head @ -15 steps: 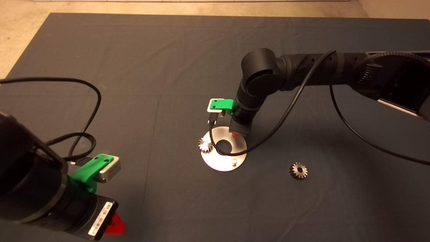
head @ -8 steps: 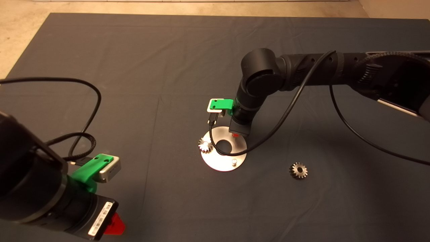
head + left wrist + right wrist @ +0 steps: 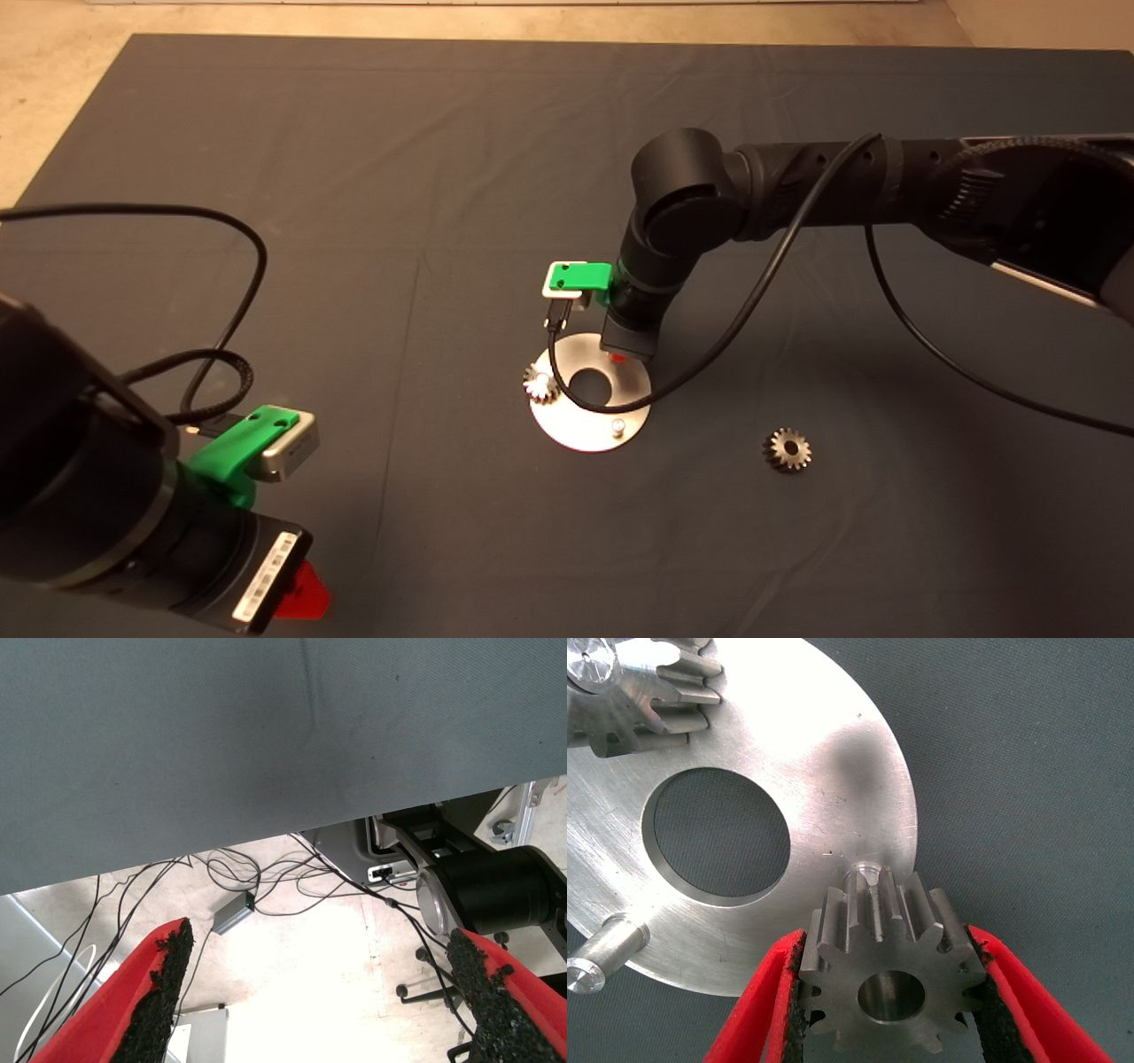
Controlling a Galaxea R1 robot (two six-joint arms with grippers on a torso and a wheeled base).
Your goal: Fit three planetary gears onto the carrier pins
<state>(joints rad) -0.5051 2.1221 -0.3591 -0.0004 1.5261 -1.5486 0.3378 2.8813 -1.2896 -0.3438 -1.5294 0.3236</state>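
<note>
Dark mat (image 3: pixel 354 177) underfoot, the disc (image 3: pixel 589 434) mid-table. Right gripper (image 3: pixel 890 1010) pinches a gear (image 3: pixel 890 979) just over a pin (image 3: pixel 864 875); one gear (image 3: pixel 539 384) is seated, another (image 3: pixel 788 448) lies loose nearby. Left gripper (image 3: pixel 323 992) waits, spread wide.

The held gear (image 3: pixel 888 979) hides most of the carrier pin (image 3: pixel 864 875) behind it

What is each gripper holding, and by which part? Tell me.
The right gripper holds a planetary gear by its toothed rim, jaws on opposite sides. The left gripper holds nothing.
</note>
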